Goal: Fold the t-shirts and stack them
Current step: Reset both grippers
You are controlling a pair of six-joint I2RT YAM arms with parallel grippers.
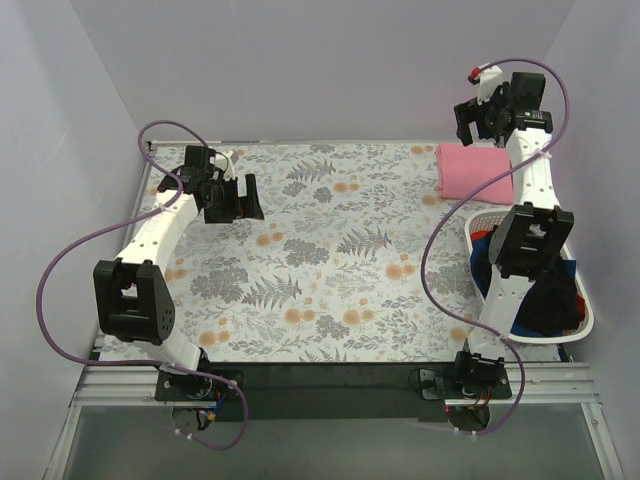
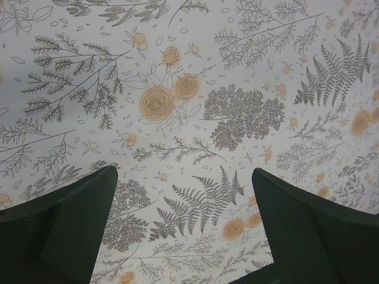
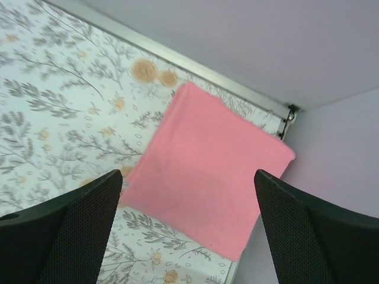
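Right wrist view is showing the right tool (image 3: 186, 177) gaping empty over the folded salmon-pink t-shirt (image 3: 207, 148), lying just beyond the laundry basket (image 1: 585, 322) holding other t-shirts (image 1: 555, 300); left tool (image 2: 183, 173) is gaping too.

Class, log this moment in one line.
pink t-shirt folded, far-right corner | laundry basket holds crumpled shirts | left jaws open | right jaws open

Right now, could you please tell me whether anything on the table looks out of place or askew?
Nothing stands out. The pink shirt lies folded flat at the far right corner of the tablecloth. The remaining shirts are heaped inside the laundry basket, with nothing spilled onto the cloth.
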